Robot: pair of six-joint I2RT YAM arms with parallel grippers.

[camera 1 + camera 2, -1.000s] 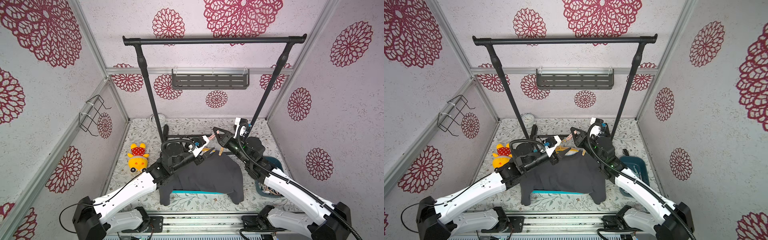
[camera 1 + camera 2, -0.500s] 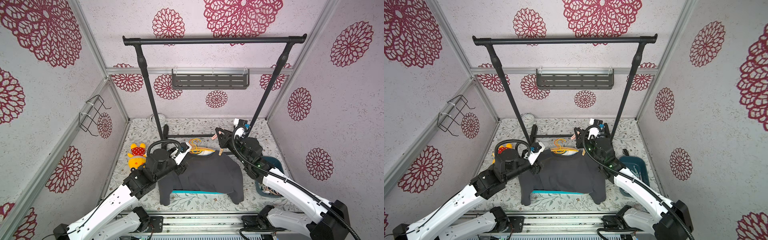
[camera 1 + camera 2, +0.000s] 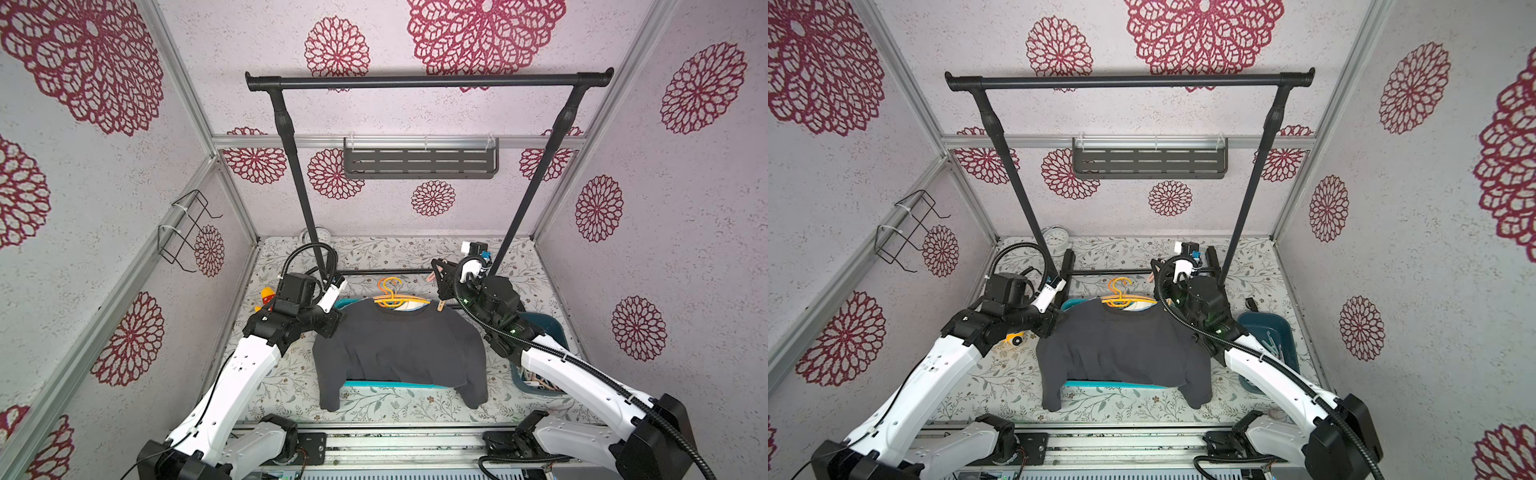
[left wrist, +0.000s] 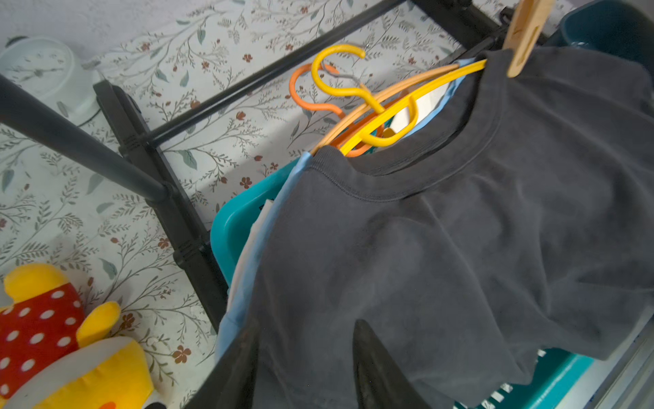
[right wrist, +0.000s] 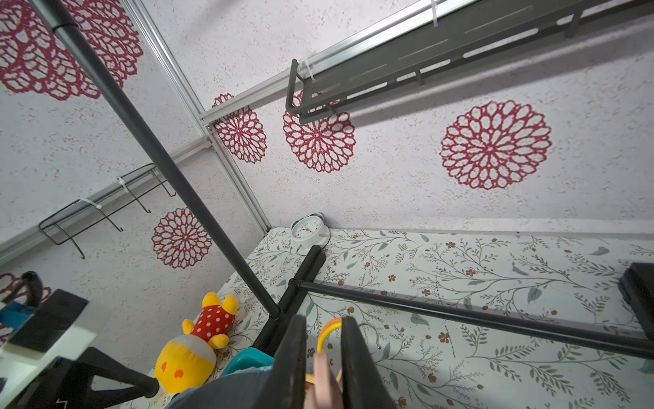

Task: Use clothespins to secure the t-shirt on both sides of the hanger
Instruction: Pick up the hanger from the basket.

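The dark grey t-shirt (image 3: 399, 349) lies on a yellow hanger (image 4: 339, 92). Both are spread over a teal basket (image 4: 233, 226) in the middle of the flowered table (image 3: 374, 403). The sleeves hang down over the basket's front edge. A peach clothespin (image 4: 522, 42) is clipped on the shoulder at the right arm's side, just beside the collar, and it stands up from the cloth. On the shoulder at the left arm's side I see no clip. The left gripper (image 4: 306, 325) is at that shoulder and its two fingers stand apart over the dark cloth; I cannot tell if they touch it. The right gripper (image 5: 323, 320) is raised behind the shoulder that has the clip, close to the hanger's hook, and it does not touch the shirt. Its fingers are pressed together on a pink clothespin (image 5: 322, 375). Under the yellow hanger a second, orange hanger (image 4: 293, 86) shows its hook. More clothespins (image 3: 1271, 340) lie in a dark bin (image 3: 1273, 322) beside the right arm. A yellow plush toy (image 4: 46, 318) with a red dotted top lies on the table near the left arm. A white clock (image 3: 1056, 239) stands at the back wall, by the foot of the black rack (image 3: 428, 81).
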